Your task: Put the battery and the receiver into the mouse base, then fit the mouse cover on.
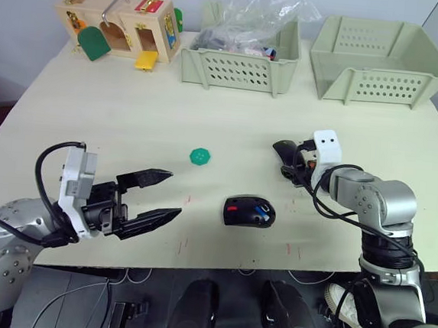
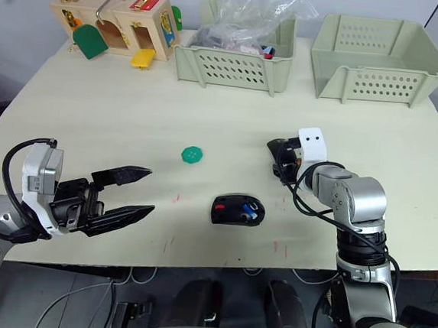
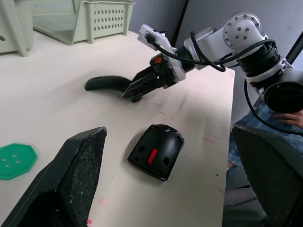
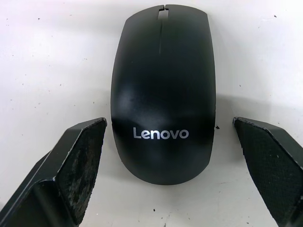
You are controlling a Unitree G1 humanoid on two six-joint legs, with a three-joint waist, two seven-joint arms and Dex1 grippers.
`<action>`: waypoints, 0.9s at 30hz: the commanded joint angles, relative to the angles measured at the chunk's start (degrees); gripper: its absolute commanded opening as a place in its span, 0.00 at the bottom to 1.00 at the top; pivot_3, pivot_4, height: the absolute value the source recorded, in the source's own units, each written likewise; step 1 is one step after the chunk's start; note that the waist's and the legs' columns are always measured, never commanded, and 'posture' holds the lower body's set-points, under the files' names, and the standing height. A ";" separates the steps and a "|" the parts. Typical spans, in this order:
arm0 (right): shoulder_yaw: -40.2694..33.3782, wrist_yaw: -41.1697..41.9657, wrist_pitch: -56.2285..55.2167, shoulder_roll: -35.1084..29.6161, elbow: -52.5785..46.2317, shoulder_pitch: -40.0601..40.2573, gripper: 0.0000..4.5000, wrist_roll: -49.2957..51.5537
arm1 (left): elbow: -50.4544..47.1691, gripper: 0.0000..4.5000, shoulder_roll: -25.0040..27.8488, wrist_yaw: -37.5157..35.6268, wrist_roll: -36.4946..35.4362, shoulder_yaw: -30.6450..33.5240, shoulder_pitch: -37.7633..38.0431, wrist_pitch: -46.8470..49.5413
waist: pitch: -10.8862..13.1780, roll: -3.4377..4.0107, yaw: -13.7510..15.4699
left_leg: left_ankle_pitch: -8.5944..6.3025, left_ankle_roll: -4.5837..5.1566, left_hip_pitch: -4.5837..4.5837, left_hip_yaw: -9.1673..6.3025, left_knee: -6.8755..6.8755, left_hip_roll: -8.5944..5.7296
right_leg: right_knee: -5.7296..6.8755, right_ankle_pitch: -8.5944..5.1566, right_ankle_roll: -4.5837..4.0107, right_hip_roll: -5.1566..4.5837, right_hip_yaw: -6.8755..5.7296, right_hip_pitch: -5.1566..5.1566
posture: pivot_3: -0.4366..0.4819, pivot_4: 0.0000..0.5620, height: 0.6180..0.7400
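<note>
The mouse cover [image 4: 163, 92] lay flat on the surface [image 1: 131, 110], just beyond the mouse base [image 1: 249, 212], with the right end effector [image 4: 170, 161] spread wide astride its lettered end. The battery [image 1: 262, 211] already sat in the base. The left end effector [image 1: 158, 197], open and empty, hovered beside the base. The glossy shell looked light, stiff and slippery; pinching across its long side edges seemed safest.

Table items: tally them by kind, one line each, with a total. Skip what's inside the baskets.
Mouse parts: 2, the mouse base with the battery in it, and the mouse cover between the right gripper's open fingers
Baskets: 2
Wooden latch box: 1
Green disc: 1
Battery: 1
Total: 7
</note>
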 commanded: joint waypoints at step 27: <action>-0.16 1.61 1.19 -1.66 -4.07 -1.26 1.00 0.06 | -1.37 0.99 0.15 -0.44 0.31 -0.18 0.39 -1.20 | -0.01 -0.02 0.02 | 0.06 -0.09 -0.29 -0.03 0.03 -0.01 | 0.07 0.11 0.18 0.01 -0.03 -0.29 | 0.48 0.27 1.00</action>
